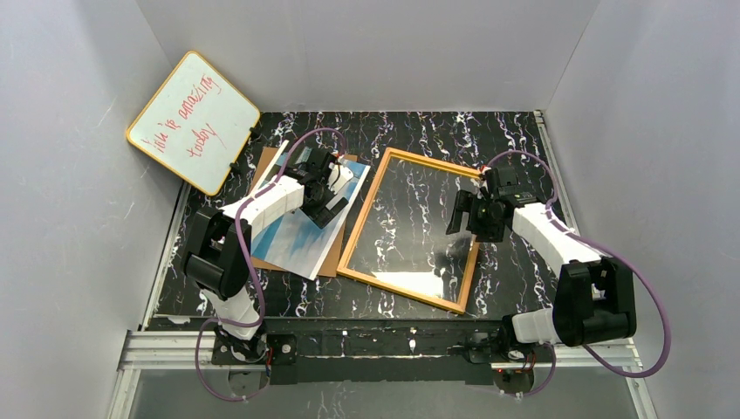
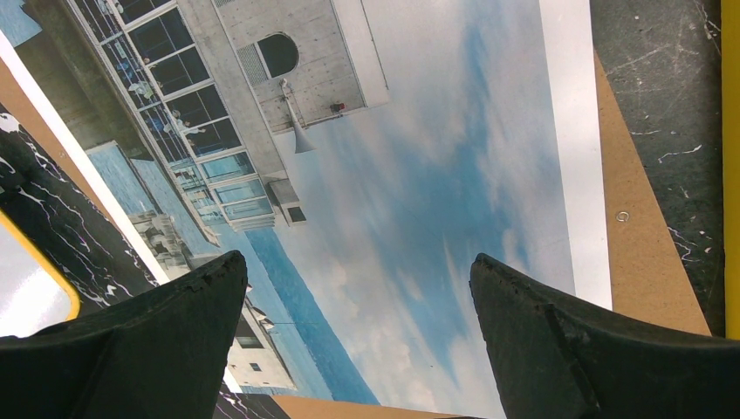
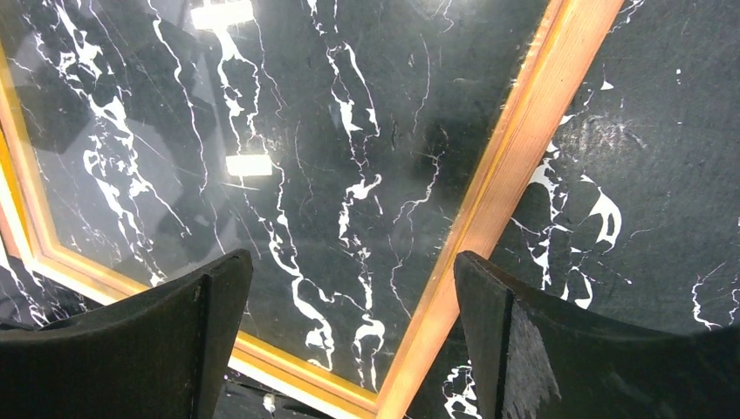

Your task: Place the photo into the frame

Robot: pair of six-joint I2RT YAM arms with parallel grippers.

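photo [image 2: 436,175] windows sharp from left wrist, frame [image 3: 509,175] grain from right

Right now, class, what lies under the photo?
A brown board lies under the photo, its edges showing beyond the print, and it rests on the black table. The photo hides most of the board, so its middle cannot be seen.

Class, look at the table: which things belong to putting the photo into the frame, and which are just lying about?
For the job: photo; frame.
Lying about: whiteboard with red writing; brown board under the photo, possibly the frame's backing.
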